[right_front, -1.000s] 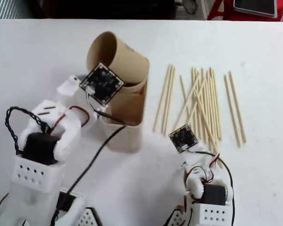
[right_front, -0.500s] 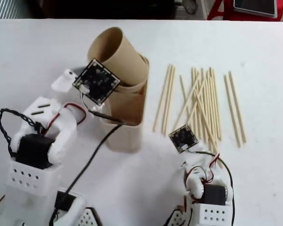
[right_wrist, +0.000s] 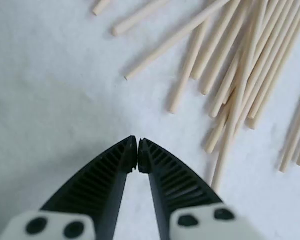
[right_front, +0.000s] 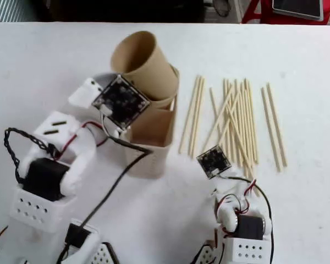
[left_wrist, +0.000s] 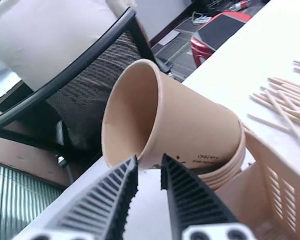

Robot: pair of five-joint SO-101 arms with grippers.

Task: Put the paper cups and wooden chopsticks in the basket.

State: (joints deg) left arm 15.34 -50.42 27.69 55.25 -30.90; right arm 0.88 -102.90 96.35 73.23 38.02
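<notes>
The paper cups (right_front: 148,69) lean nested out of the basket (right_front: 148,157) at upper centre of the high view, the top cup's rim at the left tool's open tips. Wooden chopsticks (right_front: 234,121) lie scattered on the table (right_front: 44,55) at right; the right tool (right_wrist: 138,152), tips together and empty, hovers near them.

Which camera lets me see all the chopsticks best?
The high view: the whole pile of chopsticks lies spread out there. The right wrist view shows some ends close up; the left wrist view catches a few.
</notes>
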